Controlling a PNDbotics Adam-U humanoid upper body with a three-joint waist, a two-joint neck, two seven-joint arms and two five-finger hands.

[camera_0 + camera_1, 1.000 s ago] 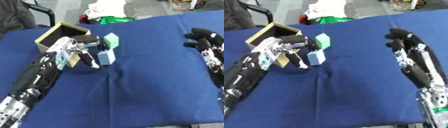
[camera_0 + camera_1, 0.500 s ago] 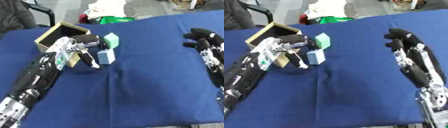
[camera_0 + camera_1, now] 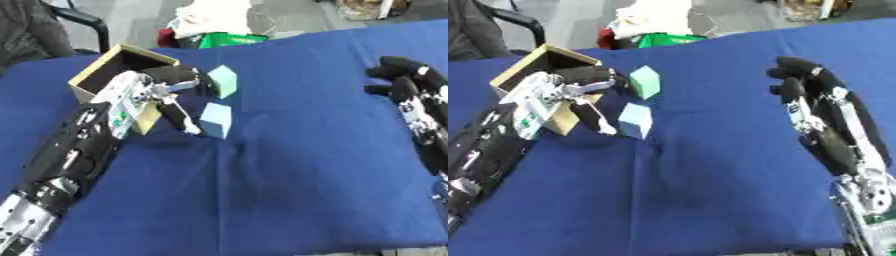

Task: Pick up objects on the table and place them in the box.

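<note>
A tan cardboard box (image 3: 94, 65) stands open at the far left of the blue cloth. Just right of it lie a green block (image 3: 223, 80) and, nearer to me, a light blue block (image 3: 216, 119). My left hand (image 3: 131, 96) lies over the box's near corner. It is open, with the fingers (image 3: 177, 75) stretched toward the green block and the thumb (image 3: 181, 118) pointing down beside the light blue block. Whether the thumb touches that block I cannot tell. My right hand (image 3: 805, 86) hovers open at the right, far from both blocks, and holds nothing.
Blue cloth (image 3: 289, 175) covers the whole table. Beyond the far edge sit a white bag (image 3: 213, 19) and something green (image 3: 234, 39). A dark chair (image 3: 39, 35) stands at the upper left.
The light blue block sits slightly nearer to me than before. Both hands and the green block have hardly moved.
</note>
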